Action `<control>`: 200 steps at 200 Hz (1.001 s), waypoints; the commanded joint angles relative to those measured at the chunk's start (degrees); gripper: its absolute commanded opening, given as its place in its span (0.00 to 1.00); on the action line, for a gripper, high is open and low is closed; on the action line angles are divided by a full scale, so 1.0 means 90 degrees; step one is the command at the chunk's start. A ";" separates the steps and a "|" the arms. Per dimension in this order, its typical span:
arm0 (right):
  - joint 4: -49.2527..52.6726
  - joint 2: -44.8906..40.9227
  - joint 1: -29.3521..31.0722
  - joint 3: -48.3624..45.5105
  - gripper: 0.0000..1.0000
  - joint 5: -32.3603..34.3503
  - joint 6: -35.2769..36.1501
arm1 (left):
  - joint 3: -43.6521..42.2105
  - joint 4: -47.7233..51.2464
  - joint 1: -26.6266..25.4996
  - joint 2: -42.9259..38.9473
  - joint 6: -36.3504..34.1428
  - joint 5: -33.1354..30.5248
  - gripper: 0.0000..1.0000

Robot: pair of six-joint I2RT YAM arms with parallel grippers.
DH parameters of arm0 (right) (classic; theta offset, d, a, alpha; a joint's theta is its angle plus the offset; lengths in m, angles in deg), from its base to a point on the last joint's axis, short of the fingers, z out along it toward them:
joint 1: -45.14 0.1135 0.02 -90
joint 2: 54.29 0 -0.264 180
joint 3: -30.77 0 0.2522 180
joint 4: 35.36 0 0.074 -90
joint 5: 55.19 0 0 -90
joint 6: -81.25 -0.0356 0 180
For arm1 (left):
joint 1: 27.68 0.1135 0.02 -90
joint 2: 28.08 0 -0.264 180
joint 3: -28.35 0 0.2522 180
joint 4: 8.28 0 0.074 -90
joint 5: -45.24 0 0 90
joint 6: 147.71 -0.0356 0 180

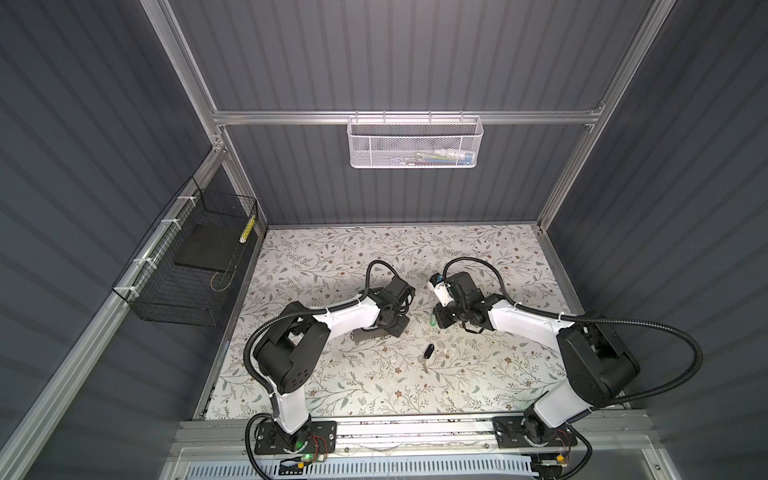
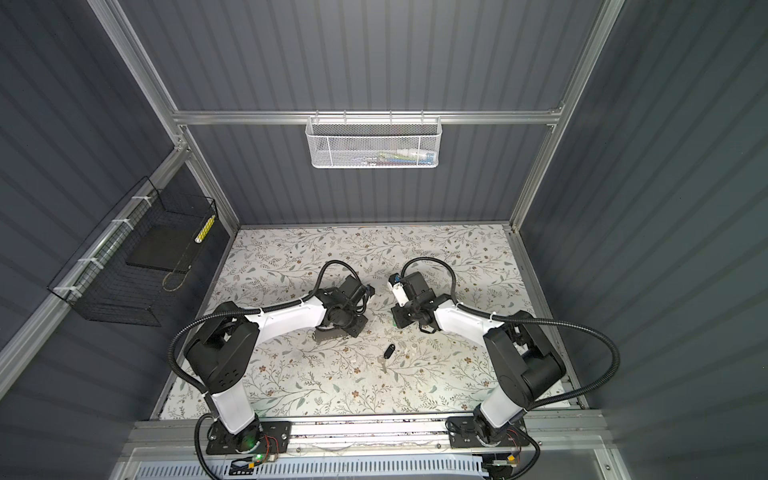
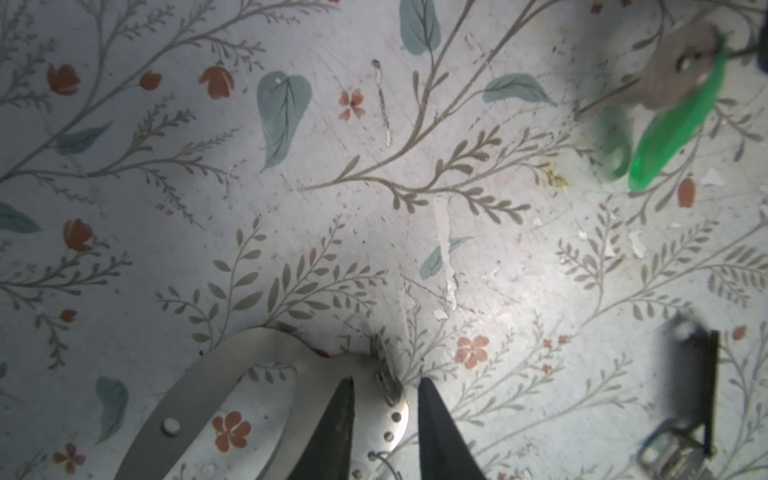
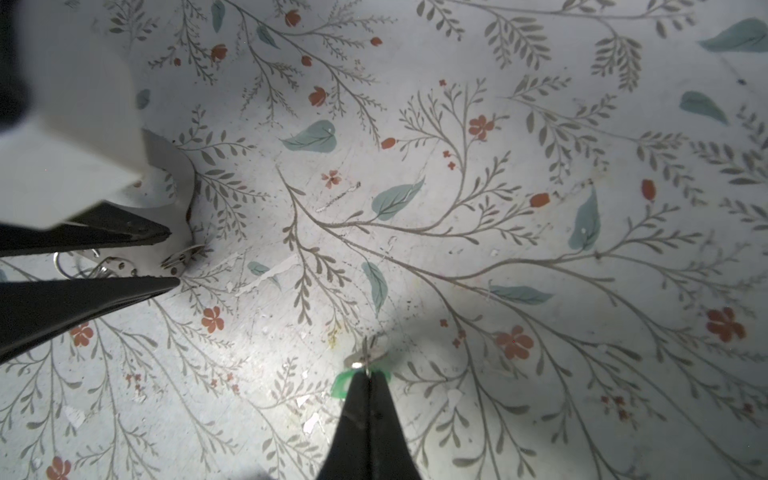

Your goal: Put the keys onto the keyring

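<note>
The keyring (image 3: 199, 390), a flat grey plate with a long slot, shows in the left wrist view, with small metal rings (image 3: 386, 386) along its edge. My left gripper (image 3: 384, 384) is part open over that ringed end. In both top views the plate (image 1: 365, 335) (image 2: 326, 336) peeks out under the left wrist. My right gripper (image 4: 369, 372) is shut on the green-tagged key (image 4: 368, 359), and the green tag (image 3: 673, 133) hangs below the silver key head (image 3: 681, 70). The black-tagged key (image 1: 428, 354) (image 2: 388, 351) lies on the table between the arms, nearer the front.
A white mesh basket (image 1: 415, 141) hangs on the back wall. A black wire basket (image 1: 187, 266) hangs on the left wall. The floral table surface (image 1: 415, 399) is bounded by an aluminium frame and grey walls. The two wrists face each other near the table's middle.
</note>
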 commanded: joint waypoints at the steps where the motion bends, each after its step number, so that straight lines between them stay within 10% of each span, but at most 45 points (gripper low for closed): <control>1: 0.0436 0.0258 -0.0129 0.0289 0.01 -0.0063 -0.0072 | 0.0185 0.0103 -0.0041 0.0113 0.0074 -0.0016 0.28; 104: 0.0801 0.0431 -0.0489 0.0829 0.26 -0.0335 0.0044 | 0.0251 0.0120 -0.0040 0.0238 0.0094 -0.0031 0.28; 200: 0.0627 0.0051 -0.0507 0.0512 0.25 -0.0454 0.0014 | 0.0359 0.0219 -0.0038 0.0329 0.0106 -0.0122 0.14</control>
